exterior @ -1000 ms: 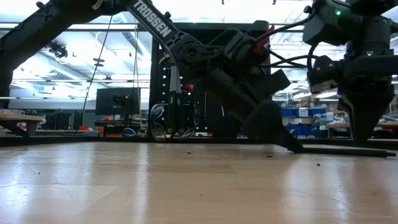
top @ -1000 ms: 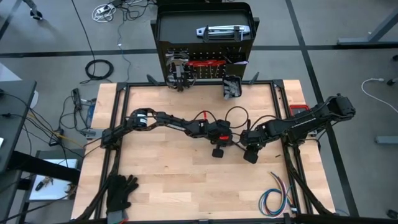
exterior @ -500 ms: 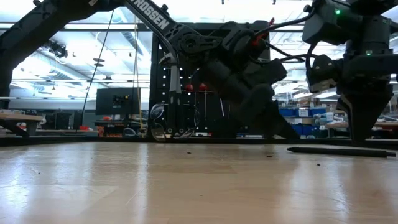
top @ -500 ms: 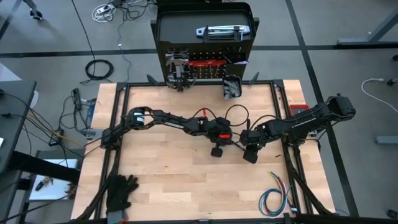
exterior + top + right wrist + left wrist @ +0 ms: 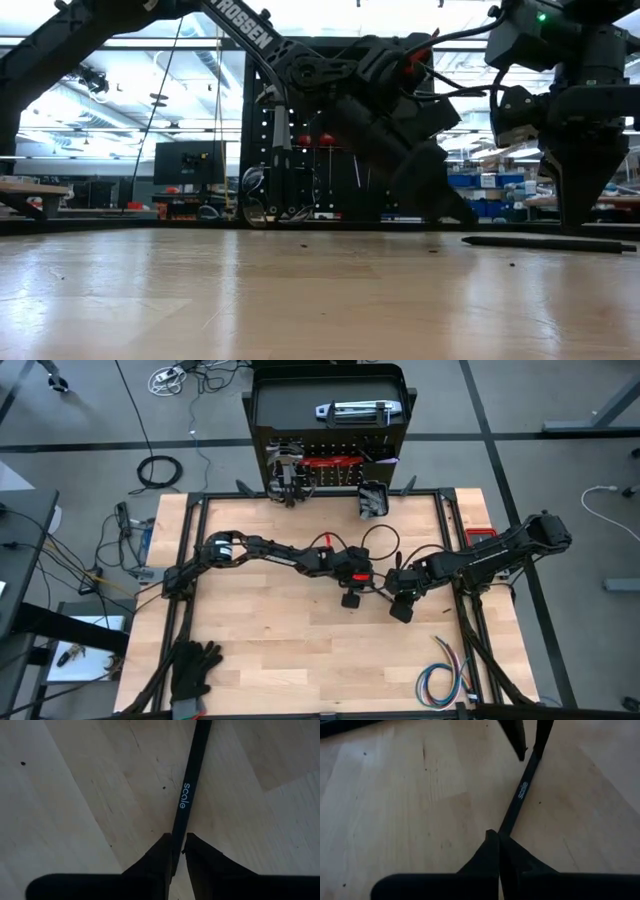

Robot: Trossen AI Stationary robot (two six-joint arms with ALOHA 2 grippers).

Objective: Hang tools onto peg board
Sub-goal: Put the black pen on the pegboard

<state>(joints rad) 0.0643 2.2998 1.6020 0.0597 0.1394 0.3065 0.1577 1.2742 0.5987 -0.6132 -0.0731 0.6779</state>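
Note:
A thin black pen (image 5: 186, 795) marked "scale" lies flat on the wooden table (image 5: 280, 650), right of its middle. My right gripper (image 5: 176, 842) stands over it, pointing steeply down, part open. My left gripper (image 5: 498, 836) is shut and slants down toward the pen's other end (image 5: 466, 240). In the low view its tip (image 5: 468, 218) hangs a little above that end, touching nothing. The peg board (image 5: 330, 455) stands upright at the table's far edge with red-handled tools (image 5: 330, 461), a grey clamp (image 5: 286, 472) and a small bin (image 5: 373, 498) on it. My right gripper has its two fingers on either side of the pen, not closed on it. The fingers (image 5: 580, 215) come from above, pointing steeply down, and lie across the pen. The pen rests flat on the table along its whole length (image 5: 545, 242).
Black gloves (image 5: 195, 665) lie at the table's near left corner. A coloured wire bundle (image 5: 445, 680) lies at the near right. A red item (image 5: 481, 535) sits at the right edge. The near middle of the table is bare wood.
My left gripper, still shut, has risen from the table at the pen's end and now hangs a little above it. The pen has stayed flat on the table.

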